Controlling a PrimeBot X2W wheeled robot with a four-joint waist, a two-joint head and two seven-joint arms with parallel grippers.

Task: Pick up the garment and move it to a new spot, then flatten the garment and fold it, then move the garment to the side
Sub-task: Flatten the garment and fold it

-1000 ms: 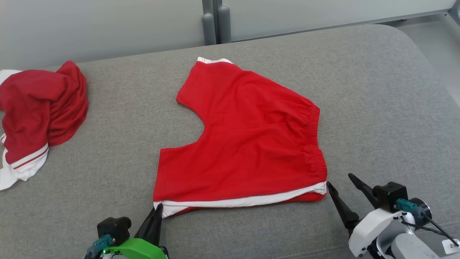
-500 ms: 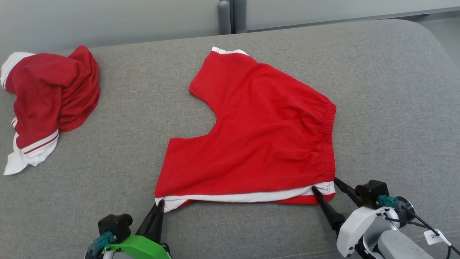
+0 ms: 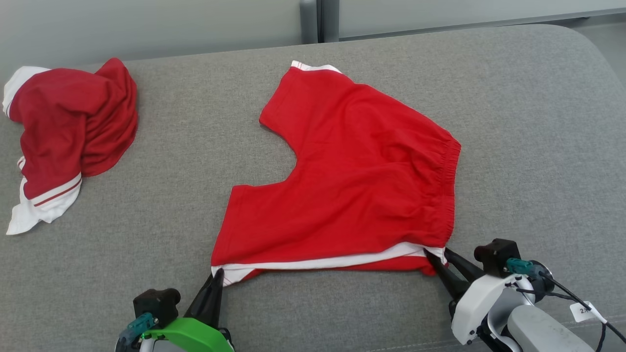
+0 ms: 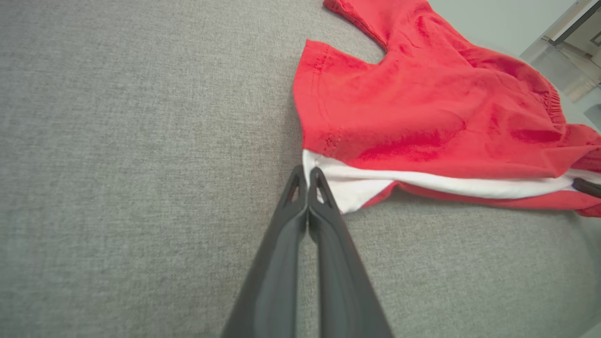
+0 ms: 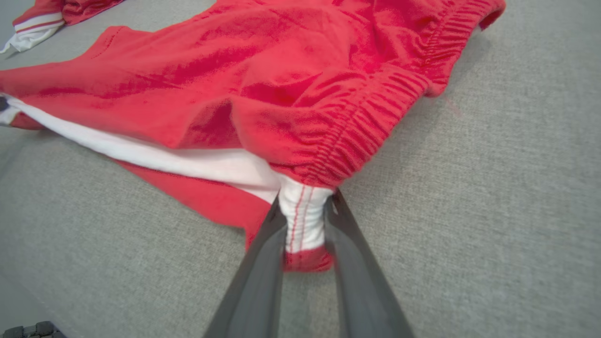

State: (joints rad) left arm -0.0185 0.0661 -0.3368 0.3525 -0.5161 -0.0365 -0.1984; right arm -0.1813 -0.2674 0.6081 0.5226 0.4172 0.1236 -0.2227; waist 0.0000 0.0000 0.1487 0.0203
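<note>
The red shorts (image 3: 352, 186) (image 4: 422, 108) (image 5: 281, 70) lie spread near the middle of the grey cushion (image 3: 161, 161). Their gathered waistband is on the right, with one leg reaching away towards the far wall and the other pointing to the near left. A white band runs along the near edge, with a strip of red showing just under it.

The left tool (image 3: 217, 275) (image 4: 307, 170) sits at the near left corner of the shorts, its two dark fingers pressed tight together. The tips touch the white corner there, with a thin bit of its cloth caught between them.

The right tool (image 3: 437, 253) (image 5: 305, 199) is at the near right corner, where the waistband ends. It is closed on the shorts: the white end of the band is bunched between the two fingers, one pressing on each side, and a little red cloth pokes out below. The fabric rises from the cushion into that grip, and the elastic puckers just beyond it.

Well apart, at the far left of the cushion, lies a crumpled heap (image 3: 73, 127) (image 5: 42, 19) of red cloth with white trim and thin red stripes. Neither tool touches it
</note>
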